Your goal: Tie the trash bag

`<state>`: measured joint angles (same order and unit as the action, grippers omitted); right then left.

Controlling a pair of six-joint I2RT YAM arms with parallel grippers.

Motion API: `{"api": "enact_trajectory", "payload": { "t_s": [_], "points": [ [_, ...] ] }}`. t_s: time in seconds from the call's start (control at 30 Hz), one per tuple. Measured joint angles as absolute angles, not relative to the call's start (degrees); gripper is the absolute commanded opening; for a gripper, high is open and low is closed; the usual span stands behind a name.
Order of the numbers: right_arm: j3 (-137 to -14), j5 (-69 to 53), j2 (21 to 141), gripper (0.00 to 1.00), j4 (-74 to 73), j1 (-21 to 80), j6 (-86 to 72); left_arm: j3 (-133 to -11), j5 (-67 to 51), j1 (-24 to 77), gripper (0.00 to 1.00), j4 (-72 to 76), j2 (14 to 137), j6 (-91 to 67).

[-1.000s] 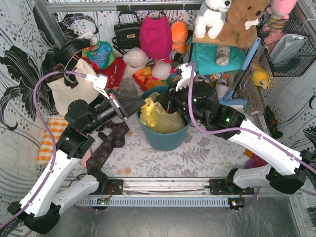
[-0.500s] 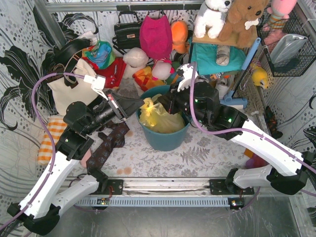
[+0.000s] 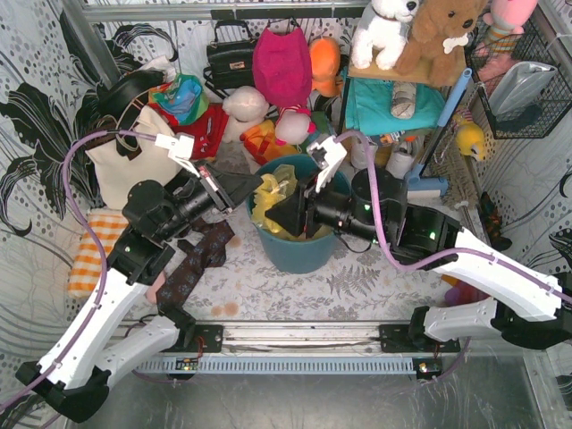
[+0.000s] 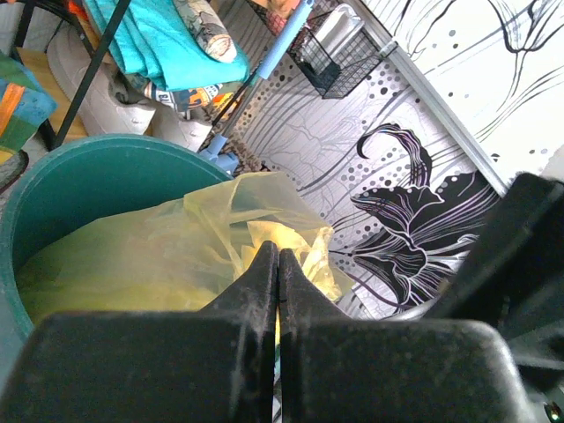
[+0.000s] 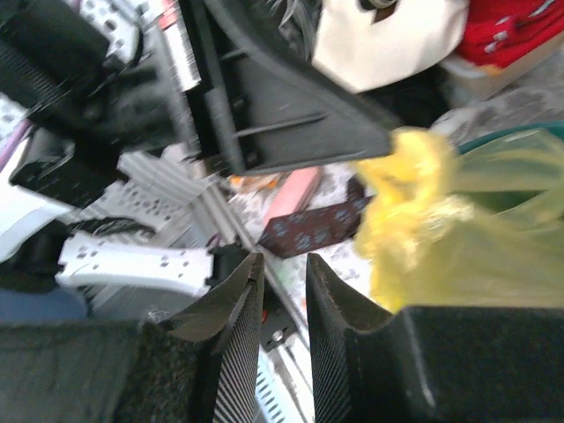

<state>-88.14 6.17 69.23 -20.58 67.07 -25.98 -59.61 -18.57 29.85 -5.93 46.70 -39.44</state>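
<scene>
**L gripper (image 3: 253, 189) clamped on trash bag (image 3: 277, 192); R gripper (image 3: 273, 217) empty**

The trash bag sits in teal bin (image 3: 299, 250), mid-counter, twd far edge. L gripper fingers are pressed tight together, w/ yellow film bunched at their tips on the bag's left side. R gripper hangs over the bin's near-left rim, jaws at a narrow gap, nothing btwn them. The bag's gathered top lies just beside its fingers, not inside the gap. Cream tote (image 3: 121, 165) stands twd far-left corner.
</scene>
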Motion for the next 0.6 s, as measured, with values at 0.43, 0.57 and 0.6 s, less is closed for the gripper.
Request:
{"api": "enact_trajectory", "payload": {
  "t_s": [0.43, 0.57, 0.6],
  "points": [
    [-78.3, 14.6, 68.4, 0.42, -22.3, 71.4, -32.6, -59.6, -16.3, 29.8, 0.00, -6.5, 49.5, -40.2],
    [-77.5, 17.7, 69.5, 0.50, -21.4, 71.4, -33.6, -59.6, -16.1, 29.8, 0.00, -7.1, 49.8, -40.2],
    [-77.3, 18.2, 69.5, 0.51, -21.5, 71.4, -33.8, -59.6, -16.1, 29.8, 0.00, -7.2, 49.8, -40.2]
  ]
}}
